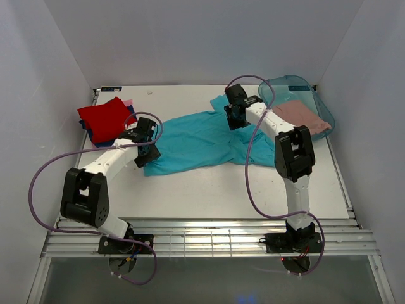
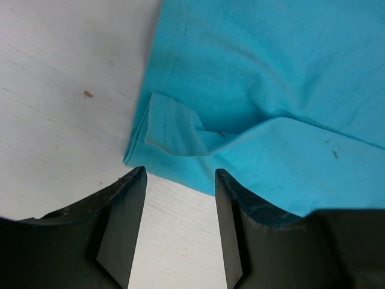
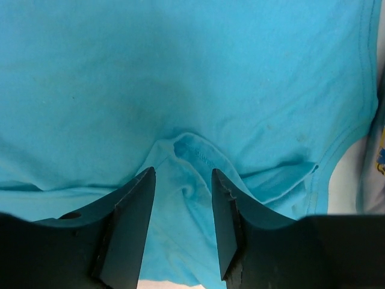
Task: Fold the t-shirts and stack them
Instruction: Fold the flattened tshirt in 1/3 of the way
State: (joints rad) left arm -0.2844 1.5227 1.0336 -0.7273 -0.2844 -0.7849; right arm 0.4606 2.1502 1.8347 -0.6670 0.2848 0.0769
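Observation:
A large teal t-shirt point(image 1: 201, 140) lies spread and rumpled across the middle of the table. My left gripper point(image 1: 147, 149) is open at its near left corner; in the left wrist view point(image 2: 179, 180) the jaws stand over bare table just short of the folded hem corner point(image 2: 171, 129). My right gripper point(image 1: 233, 114) is open over the shirt's right half; in the right wrist view point(image 3: 182, 180) the jaws straddle a bunched fold point(image 3: 192, 159). A red shirt point(image 1: 104, 118) tops a pile at the far left, with dark blue point(image 1: 96, 137) and pink point(image 1: 128, 102) edges showing beneath.
A translucent teal tub point(image 1: 304, 95) stands at the far right and holds a dusty-pink shirt point(image 1: 302, 116). White walls close in the table on the left, back and right. A metal rail point(image 1: 202, 244) runs along the near edge.

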